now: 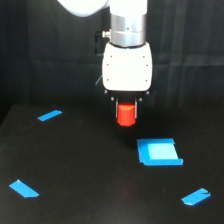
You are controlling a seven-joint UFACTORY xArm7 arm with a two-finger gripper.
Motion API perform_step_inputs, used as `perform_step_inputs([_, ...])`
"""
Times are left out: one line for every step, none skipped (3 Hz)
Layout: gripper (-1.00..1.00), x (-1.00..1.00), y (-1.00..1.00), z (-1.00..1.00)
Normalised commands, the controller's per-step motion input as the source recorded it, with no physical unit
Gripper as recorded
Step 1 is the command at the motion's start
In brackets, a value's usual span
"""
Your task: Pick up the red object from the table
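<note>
Already the gripper (127,111) grips the red object (126,114) between its fingers — hanging above the table (75,165), clear of the blue patch (159,152) — apparently lifted

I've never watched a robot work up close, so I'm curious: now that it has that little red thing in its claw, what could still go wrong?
The red object sits between the fingers of the gripper, apparently clear of the table.

1. Most of it hangs below the fingers, so the hold looks shallow; it could slip out.
2. If dropped, its rounded shape might let it roll away, perhaps toward the blue patch.
</note>
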Motion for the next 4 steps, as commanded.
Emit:
perform_step_inputs([-1.0, 0.0, 0.01, 0.47])
perform_step_inputs([-0.99, 0.02, 0.06, 0.28])
perform_step_inputs([-1.0, -0.14, -0.01, 0.18])
perform_step_inputs([-0.97, -0.04, 0.04, 0.07])
